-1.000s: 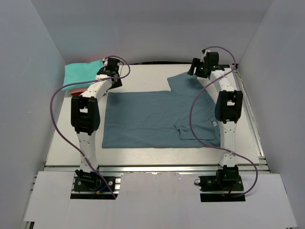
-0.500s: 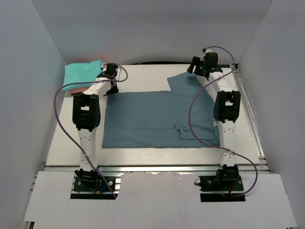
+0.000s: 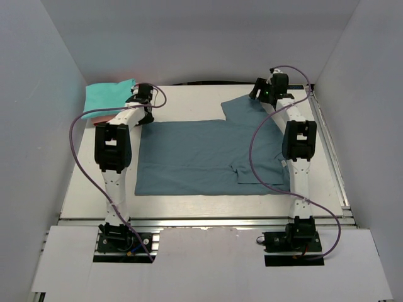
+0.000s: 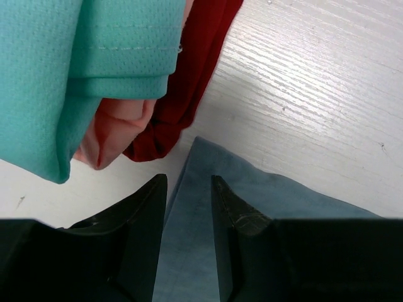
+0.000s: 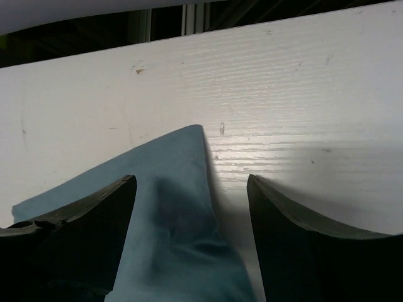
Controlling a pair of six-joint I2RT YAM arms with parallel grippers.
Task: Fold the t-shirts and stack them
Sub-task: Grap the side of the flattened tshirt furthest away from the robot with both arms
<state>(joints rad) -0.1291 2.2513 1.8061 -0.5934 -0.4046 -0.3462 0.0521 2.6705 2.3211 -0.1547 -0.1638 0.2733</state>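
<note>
On the white table [image 3: 208, 204], between the two arms:

1. Slate-blue t-shirt [image 3: 201, 154]. It lies spread flat across the middle of the table, unfolded for the most part. One piece runs out toward the far right corner. A flap of the same cloth lies on top of its near right part.

2. Teal t-shirt [image 3: 107, 94]. Folded, it sits at the far left corner of the table, on top of the stack.

3. Salmon-pink t-shirt [image 4: 116, 129]. Folded, it lies directly under the teal one, with a rounded edge showing below it in the left wrist view.

4. Red t-shirt [image 4: 195, 75]. Folded, it lies beside and beneath the pink one, its edge running out toward the bare table. Its lower tip is near the blue cloth, but the two are apart.

5. Left gripper [image 4: 189, 182]. It sits low over the far left corner of the slate-blue shirt, just beside the stack. Its fingers [image 4: 141, 214] stand a narrow gap apart, with the edge of the cloth visible between them and nothing clamped.

6. Right gripper [image 5: 190, 182]. It is at the far right of the table, over the pointed far corner of the blue cloth. Its fingers [image 5: 283, 226] are spread wide: one is over the cloth and the other over bare table, and they hold nothing.
</note>
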